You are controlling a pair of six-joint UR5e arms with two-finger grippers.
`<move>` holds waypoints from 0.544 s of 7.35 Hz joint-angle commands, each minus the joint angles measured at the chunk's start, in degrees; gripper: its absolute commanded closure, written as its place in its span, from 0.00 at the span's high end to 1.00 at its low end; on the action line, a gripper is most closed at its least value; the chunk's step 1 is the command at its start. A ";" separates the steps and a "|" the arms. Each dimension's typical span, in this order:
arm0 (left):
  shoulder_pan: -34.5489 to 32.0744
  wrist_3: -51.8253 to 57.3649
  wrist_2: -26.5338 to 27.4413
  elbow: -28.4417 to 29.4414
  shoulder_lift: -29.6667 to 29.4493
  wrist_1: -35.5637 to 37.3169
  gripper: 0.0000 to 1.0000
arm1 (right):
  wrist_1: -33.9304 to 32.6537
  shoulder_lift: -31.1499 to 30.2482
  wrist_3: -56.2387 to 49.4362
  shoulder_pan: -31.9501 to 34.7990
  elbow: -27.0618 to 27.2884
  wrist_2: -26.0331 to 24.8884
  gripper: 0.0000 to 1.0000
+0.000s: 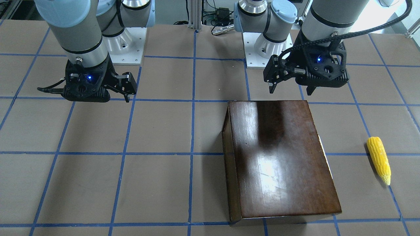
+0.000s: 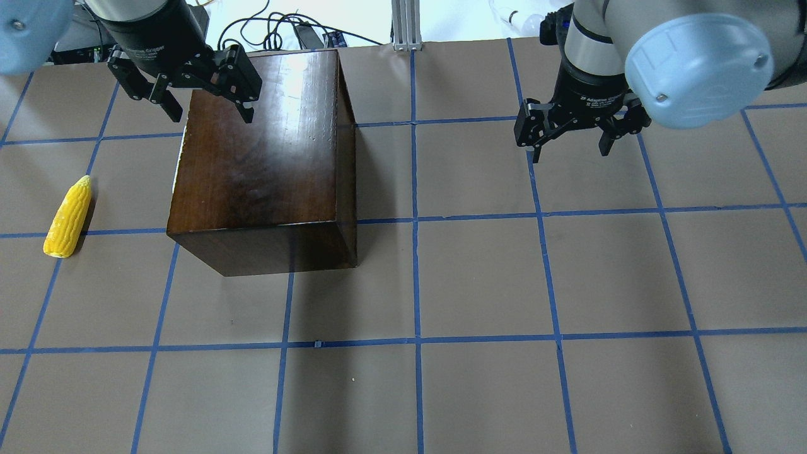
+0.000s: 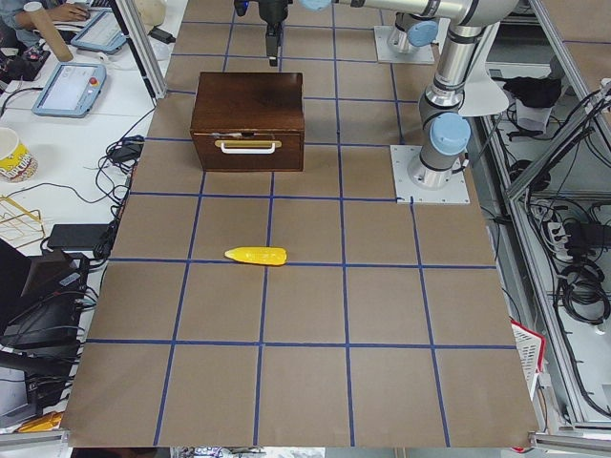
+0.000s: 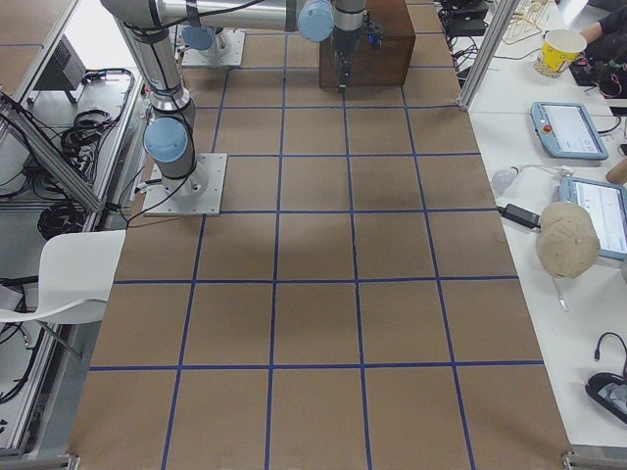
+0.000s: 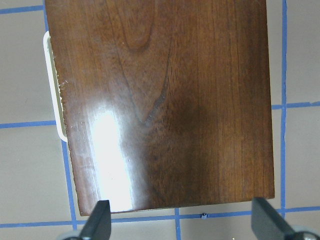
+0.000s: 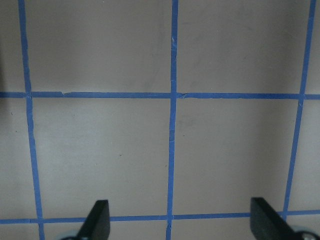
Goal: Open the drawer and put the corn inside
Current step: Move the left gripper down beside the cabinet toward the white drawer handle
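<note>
Began nearest, at the left end of the counter [image 3: 305, 305]: found the corn [image 3: 256, 256] lying flat across a line of blue tape [image 3: 191, 260], alone on the surface. Noted bright yellow kernels and a paler tapered tip pointing away from the left arm's base [image 3: 430, 176]. Moved on to the dark wooden box [image 3: 248, 100] just beyond, sitting flat on the counter with a strip of bare surface between it and the corn. Saw the drawer [image 3: 247, 160] pushed fully in, dark front panel flush with the box face and turned toward the corn, a pale handle [image 3: 247, 146] across its upper part. Recorded a glossy box top catching the room light. Above that top, logged the left gripper [image 2: 211, 118] hanging high and pointing straight down, clear of the wood, with fingers [image 5: 97, 222] spread wide apart, framing one edge of the box top in the wrist view. Farthest off, placed the right gripper [image 2: 570, 153] over bare counter, well apart from the box on its side away from the corn, likewise high and pointing down, with fingers [image 6: 98, 220] spread wide apart too, only counter and blue tape beneath.
</note>
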 commanded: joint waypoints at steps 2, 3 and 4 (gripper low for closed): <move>-0.09 0.21 0.06 -1.25 0.07 0.28 1.00 | 0.05 0.00 0.00 0.00 0.00 0.00 1.00; 0.00 0.12 0.06 -1.52 0.16 0.28 1.00 | 0.05 0.00 0.00 0.00 0.00 0.00 1.00; 0.52 0.21 -0.11 -1.53 0.16 0.19 1.00 | -0.04 0.00 0.00 0.00 0.00 0.00 1.00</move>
